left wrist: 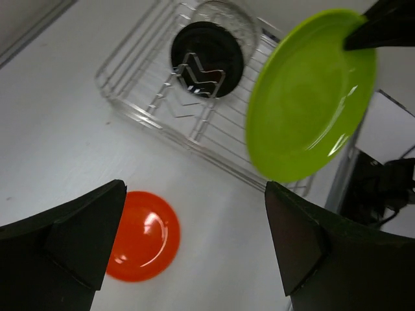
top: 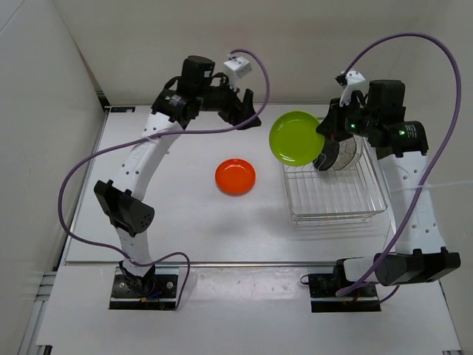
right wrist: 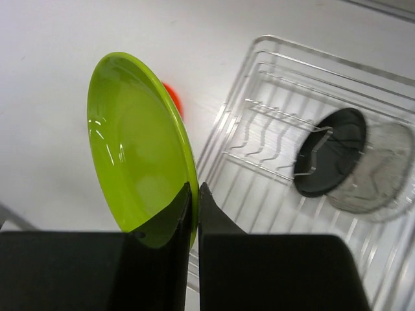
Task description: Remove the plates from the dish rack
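Right hand [right wrist: 193, 197] grips green plate [right wrist: 130, 149]; black plate [right wrist: 331, 152], clear plate [right wrist: 384, 170] in rack [top: 332, 198]

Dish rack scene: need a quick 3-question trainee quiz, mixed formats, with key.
1. True or false: the orange plate lies on the table, outside the dish rack.
2. Which arm holds the lime green plate? A) left B) right C) neither
3. Fill in: still in the rack are the black plate and the ____ plate.

Key: 1 true. 2 B, the right fingers pinch its rim. 3 clear; the clear plate sits behind the black one.
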You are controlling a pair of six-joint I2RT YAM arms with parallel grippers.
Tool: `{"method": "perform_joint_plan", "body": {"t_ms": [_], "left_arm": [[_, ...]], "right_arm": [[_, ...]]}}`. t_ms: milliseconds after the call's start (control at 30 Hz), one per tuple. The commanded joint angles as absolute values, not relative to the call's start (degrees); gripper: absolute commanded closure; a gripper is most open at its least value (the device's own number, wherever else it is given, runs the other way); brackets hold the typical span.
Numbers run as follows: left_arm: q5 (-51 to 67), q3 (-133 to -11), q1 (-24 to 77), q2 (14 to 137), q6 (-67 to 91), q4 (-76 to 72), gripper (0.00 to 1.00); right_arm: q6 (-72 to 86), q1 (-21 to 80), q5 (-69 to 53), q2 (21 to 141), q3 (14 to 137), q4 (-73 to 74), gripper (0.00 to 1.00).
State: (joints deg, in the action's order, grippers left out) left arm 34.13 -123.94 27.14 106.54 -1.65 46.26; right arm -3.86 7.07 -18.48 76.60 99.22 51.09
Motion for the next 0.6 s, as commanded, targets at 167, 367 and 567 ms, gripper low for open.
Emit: {"method": "perform_joint_plan", "body": {"t_ms": [167, 367, 567], "left_arm": [[37.35, -127.71, 34.37, 109.59, 0.09, 44.56, 0.04], [37.36, -127.71, 35.6, 110.13, 0.62, 44.04, 0.22], [35.43, -127.71, 35.6, 110.13, 0.62, 44.03, 0.69]], "right_arm": [[-7.38, 7.56, -33.31, 76.11, 97.82, 46.93, 1.0], [-7.38, 7.56, -33.31, 76.64, 98.35, 46.93, 1.0], [-7.38, 7.56, -34.01, 76.64, 98.35, 46.93, 1.0]]}}
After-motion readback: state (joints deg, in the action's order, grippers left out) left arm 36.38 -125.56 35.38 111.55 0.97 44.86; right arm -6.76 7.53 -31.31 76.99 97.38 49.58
